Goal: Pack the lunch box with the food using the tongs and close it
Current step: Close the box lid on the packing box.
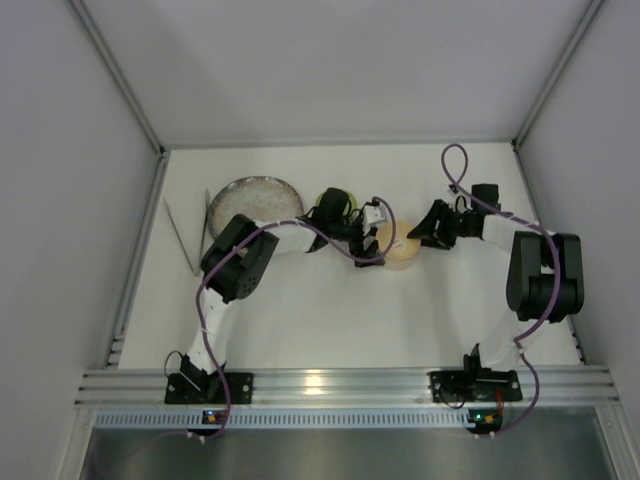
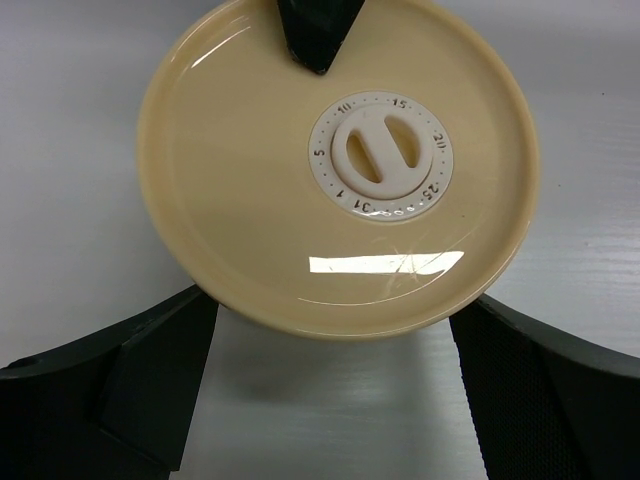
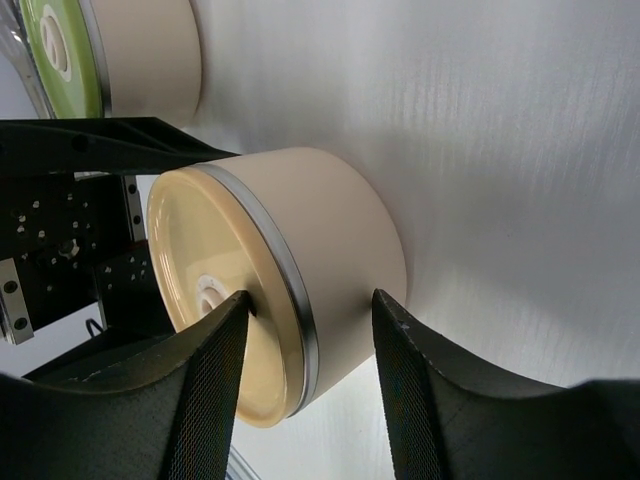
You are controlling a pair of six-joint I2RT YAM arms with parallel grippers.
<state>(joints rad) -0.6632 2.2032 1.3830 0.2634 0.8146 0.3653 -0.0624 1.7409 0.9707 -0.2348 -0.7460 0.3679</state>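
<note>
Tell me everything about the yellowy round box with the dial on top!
The tan-lidded tin is round, with a cream wall, a silvery band under the rim and a glossy tan lid closing it. A white numbered dial sits in the lid's middle. It stands upright on the white table, near the green-lidded tin. The right claw straddles its rim; the left claw is open low beside it.

The top camera looks down from high above the near edge, taking in the whole table [image 1: 300, 310] from afar. The left wrist camera faces straight down, close over the tan lid [image 2: 250, 200]; the right wrist camera sees that same lid side-on, very near, from table level, the green lid [image 3: 55, 50] beyond.
</note>
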